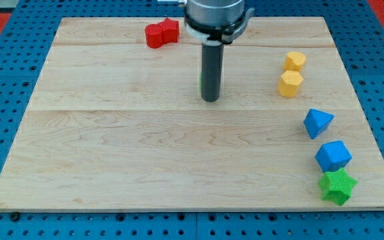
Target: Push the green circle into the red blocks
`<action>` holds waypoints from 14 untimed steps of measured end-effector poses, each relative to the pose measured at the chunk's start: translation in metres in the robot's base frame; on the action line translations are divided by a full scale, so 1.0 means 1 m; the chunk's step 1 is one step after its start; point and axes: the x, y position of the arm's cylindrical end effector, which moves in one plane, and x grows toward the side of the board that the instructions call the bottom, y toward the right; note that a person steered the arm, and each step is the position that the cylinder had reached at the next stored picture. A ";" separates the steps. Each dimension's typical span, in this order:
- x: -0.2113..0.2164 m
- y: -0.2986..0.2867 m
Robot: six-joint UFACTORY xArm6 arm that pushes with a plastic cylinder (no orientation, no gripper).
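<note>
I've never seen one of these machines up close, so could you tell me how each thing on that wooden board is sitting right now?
tip: down on the board, mid-board.
green circle: almost hidden behind the rod, only a sliver showing.
red blocks: two, touching, near the view's top.
yellow blocks: two, close together, view's right.
blue blocks: two, apart, lower right.
green star: bottom right, against the lower blue block.

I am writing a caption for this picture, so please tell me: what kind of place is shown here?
Probably a robotics lab bench. A wooden board lies on a blue pegboard, small coloured blocks such as the red blocks sit on it, and my tip touches the board.
</note>
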 end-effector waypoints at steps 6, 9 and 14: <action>-0.090 -0.031; -0.053 -0.099; -0.111 -0.128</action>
